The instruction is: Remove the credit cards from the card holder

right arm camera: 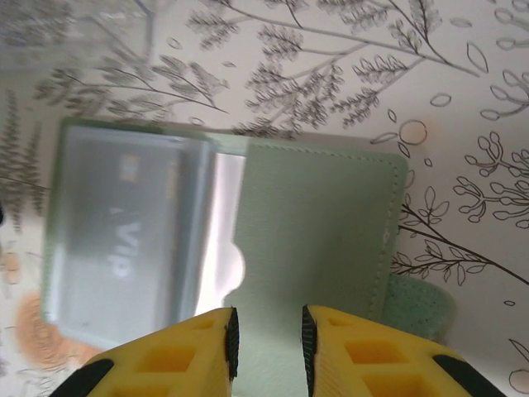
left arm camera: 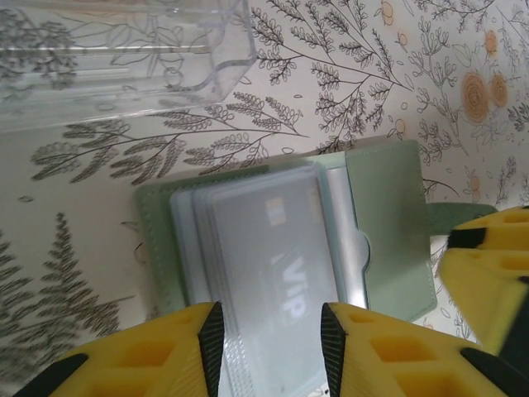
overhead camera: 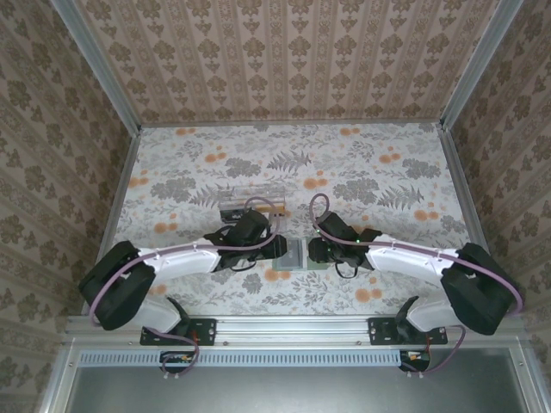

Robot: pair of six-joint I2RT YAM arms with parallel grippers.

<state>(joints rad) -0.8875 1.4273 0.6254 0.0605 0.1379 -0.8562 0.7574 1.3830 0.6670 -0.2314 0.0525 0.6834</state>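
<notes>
Floral-printed worktop (overhead camera: 370,172) runs between wallpapered walls (overhead camera: 52,129). A soft grey-green bifold card holder (overhead camera: 295,255) lies opened flat at its near middle, between the two arms' tips. A clear rectangular plastic box (overhead camera: 250,196) stands just beyond it, slightly to the left.

From the left wrist, the card holder (left arm camera: 388,231) carries a fanned stack of pale grey cards (left arm camera: 264,248) on its left panel, the top one marked "VIP". The left tool (left arm camera: 269,339) hovers over that stack with its yellow fingers moderately apart, holding nothing.

From the right wrist, the right tool (right arm camera: 266,347) sits over the plain right panel of the card holder (right arm camera: 322,231), its fingers only narrowly parted. Whether they press on the panel cannot be told.
</notes>
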